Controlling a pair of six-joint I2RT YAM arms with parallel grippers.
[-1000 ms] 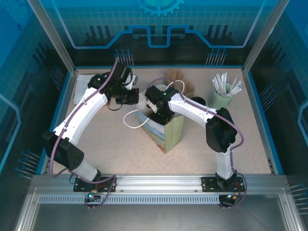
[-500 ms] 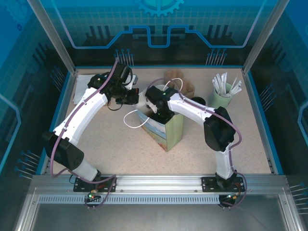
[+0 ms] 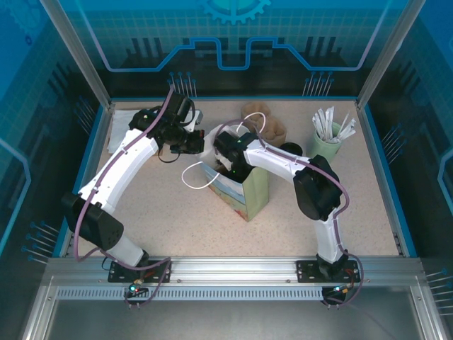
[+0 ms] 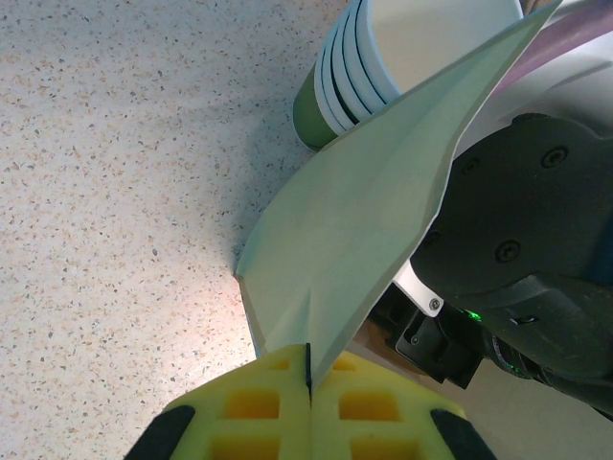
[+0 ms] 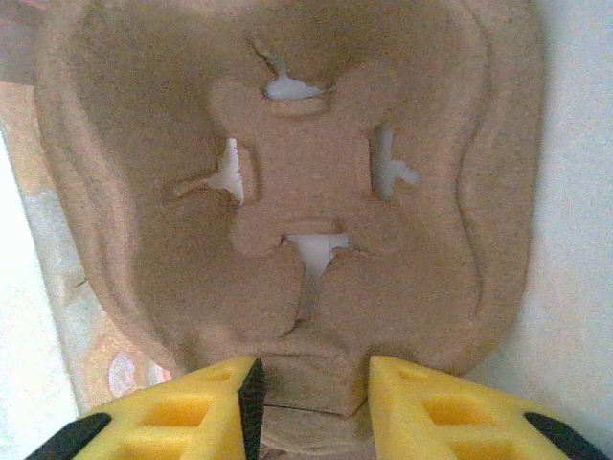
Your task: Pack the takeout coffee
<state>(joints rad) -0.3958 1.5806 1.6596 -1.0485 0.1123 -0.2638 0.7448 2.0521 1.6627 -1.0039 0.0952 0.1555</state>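
left gripper (image 4: 308, 369) clenched on 1 smooth paper bag (image 4: 364, 249) | right gripper (image 5: 312, 372) grasping 1 brown moulded-pulp carrier (image 5: 297, 192) | 1 cup stack (image 4: 330, 91), 12 o'clock

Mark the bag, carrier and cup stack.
Pale green paper bag (image 4: 364, 220): left wrist, flap middle.
Brown pulp cup carrier (image 5: 302, 182): right wrist, centre cross.
Stacked green paper cups (image 4: 308, 107): left wrist, outer wall.

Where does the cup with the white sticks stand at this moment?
In the top view, the cup of white sticks stands far right on the table, near the back right corner, well to the right of the paper bag.
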